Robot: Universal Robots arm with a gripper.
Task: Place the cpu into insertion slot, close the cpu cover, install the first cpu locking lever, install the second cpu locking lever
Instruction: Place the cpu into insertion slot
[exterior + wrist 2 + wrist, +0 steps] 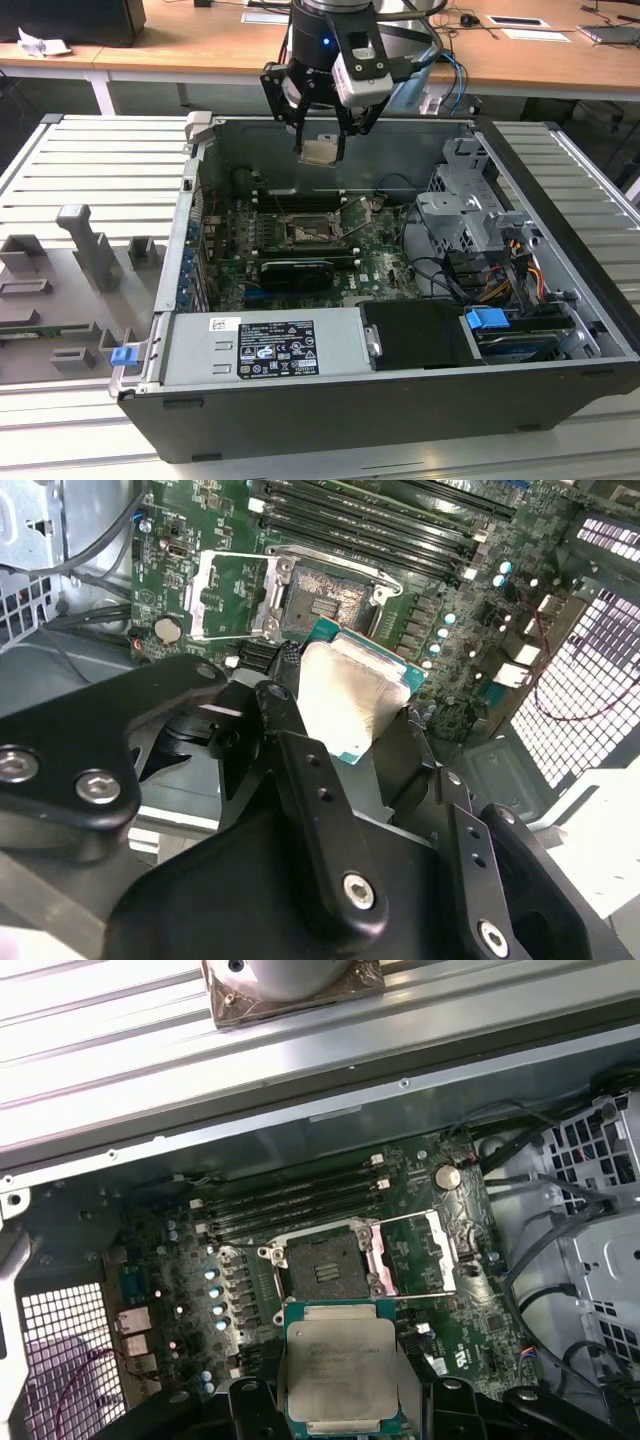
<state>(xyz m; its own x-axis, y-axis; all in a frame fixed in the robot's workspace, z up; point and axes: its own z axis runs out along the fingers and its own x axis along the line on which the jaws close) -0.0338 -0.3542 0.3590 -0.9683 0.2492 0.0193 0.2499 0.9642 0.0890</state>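
Note:
In the exterior view my gripper (320, 148) hangs above the open computer case (400, 420), shut on the cpu (320, 152). The cpu is a flat square chip with a dull silvery top and a green edge, pinched by its two sides in both wrist views (350, 700) (342, 1365). Below it on the green motherboard lies the insertion slot (305, 233) (325, 1265) (325, 600), bare and dark inside. The cpu cover (415, 1250) (228, 595) (357, 213), a thin silvery frame, stands swung open beside the slot. The chip is well clear of the slot.
A grey power supply box (265, 345) fills the case's near side. A long black card (290, 272) lies just in front of the slot. A drive cage (470, 215) with cables and a blue clip (487, 322) sits on the exterior view's right. Grey fixtures (90, 250) stand outside on the left.

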